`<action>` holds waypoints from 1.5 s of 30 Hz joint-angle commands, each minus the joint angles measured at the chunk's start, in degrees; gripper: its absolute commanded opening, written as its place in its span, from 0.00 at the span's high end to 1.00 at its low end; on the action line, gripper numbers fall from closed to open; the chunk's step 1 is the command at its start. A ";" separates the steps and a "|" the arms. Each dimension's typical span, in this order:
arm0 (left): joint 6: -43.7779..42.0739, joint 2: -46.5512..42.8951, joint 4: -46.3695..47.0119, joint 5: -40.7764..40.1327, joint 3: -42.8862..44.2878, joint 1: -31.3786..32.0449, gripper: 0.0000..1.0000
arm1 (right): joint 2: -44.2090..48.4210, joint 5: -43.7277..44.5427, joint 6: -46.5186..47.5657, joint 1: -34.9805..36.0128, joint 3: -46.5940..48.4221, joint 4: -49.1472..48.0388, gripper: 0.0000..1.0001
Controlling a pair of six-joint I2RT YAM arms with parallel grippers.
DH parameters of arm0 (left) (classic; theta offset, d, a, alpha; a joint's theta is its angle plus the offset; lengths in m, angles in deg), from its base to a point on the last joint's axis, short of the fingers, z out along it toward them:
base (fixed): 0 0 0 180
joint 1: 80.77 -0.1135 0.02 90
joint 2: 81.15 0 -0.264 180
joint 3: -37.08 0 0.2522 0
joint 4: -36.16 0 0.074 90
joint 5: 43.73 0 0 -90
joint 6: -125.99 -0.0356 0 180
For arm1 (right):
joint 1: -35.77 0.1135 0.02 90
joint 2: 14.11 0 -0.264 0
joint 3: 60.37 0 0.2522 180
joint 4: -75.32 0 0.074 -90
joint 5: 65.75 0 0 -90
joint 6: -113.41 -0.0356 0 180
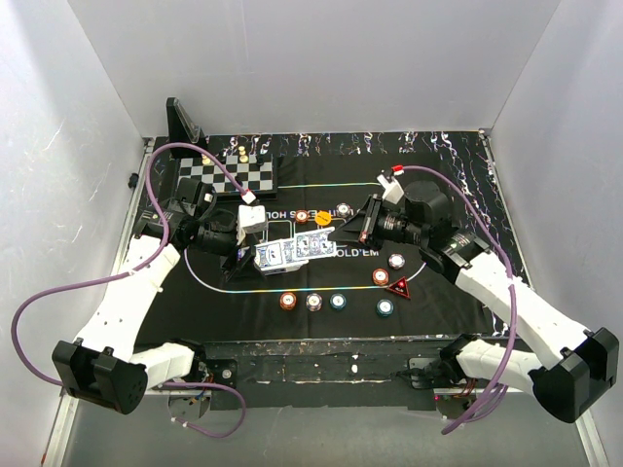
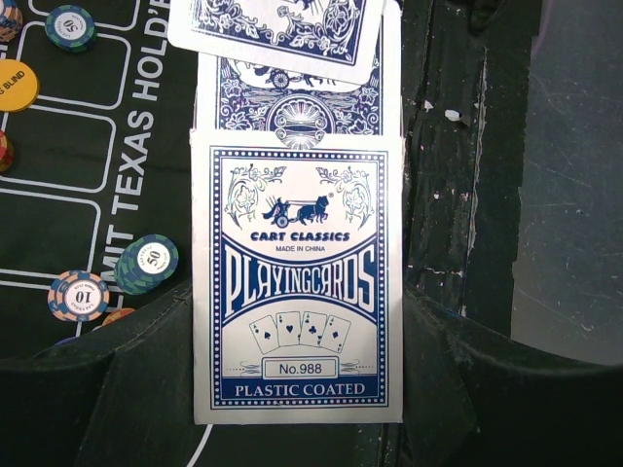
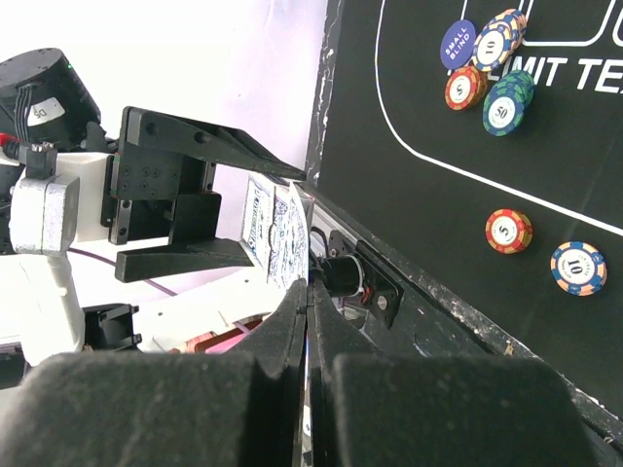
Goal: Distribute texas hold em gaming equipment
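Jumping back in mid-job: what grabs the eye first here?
Over the middle of the mat, the left gripper holds a blue-and-white card box while the right gripper pinches a card at its open end. Poker chips dot the mat around them; a chessboard sits at its far-left corner.

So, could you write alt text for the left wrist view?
A blue-and-white card box, marked Cart Classics, sits between the fingers of the left tool, blue-backed cards sticking out above. Poker chips lie left on a black Texas Hold'em mat.
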 commanded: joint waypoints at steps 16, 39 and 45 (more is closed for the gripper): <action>-1.04 -2.89 -0.85 1.54 0.24 0.14 0.56 | -7.13 -10.44 -5.04 -10.84 4.95 -9.32 0.99; -0.07 -3.50 -4.72 2.15 4.46 -0.65 0.55 | -67.16 -13.62 -6.45 7.60 48.01 -15.85 0.99; 0.63 -3.41 -4.37 2.86 4.99 -0.65 0.55 | -73.59 -10.10 -5.48 10.16 52.33 -12.14 0.99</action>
